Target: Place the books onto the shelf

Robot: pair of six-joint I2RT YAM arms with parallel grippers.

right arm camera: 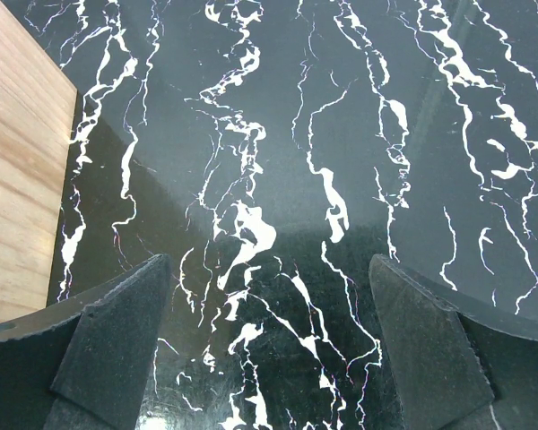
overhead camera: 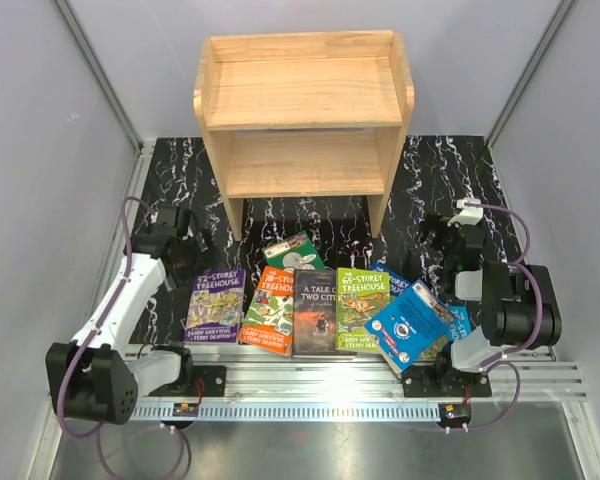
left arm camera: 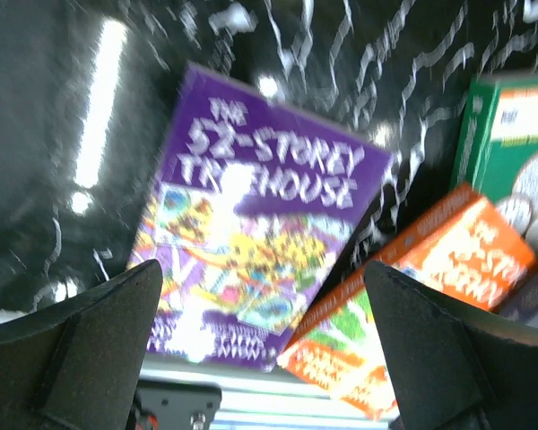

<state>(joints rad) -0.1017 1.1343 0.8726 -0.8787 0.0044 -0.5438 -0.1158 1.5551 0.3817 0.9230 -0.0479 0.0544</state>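
The wooden shelf (overhead camera: 305,95) stands at the far side of the black desk (overhead camera: 440,170), in the middle. Most of the books lie flat on the desk, in front of the shelf and close to the arms.

From left to right the row goes like this: a purple book (overhead camera: 216,304), an orange book (overhead camera: 271,310), a dark book (overhead camera: 315,312) and a green Treehouse book (overhead camera: 362,308). They lie side by side and touch. A green coin book (overhead camera: 295,252) lies tilted just behind the orange and dark ones. At the right end a bright blue book (overhead camera: 410,325) lies tilted on top of other books. Another blue book (overhead camera: 392,277) peeks out from under it, mostly hidden.

The left claw (left arm camera: 262,269) is wide open. It hangs over the purple book, with the orange book beside it.

The right claw (right arm camera: 264,260) is wide open too. It hangs over the bare black desk, near the right side of the shelf.
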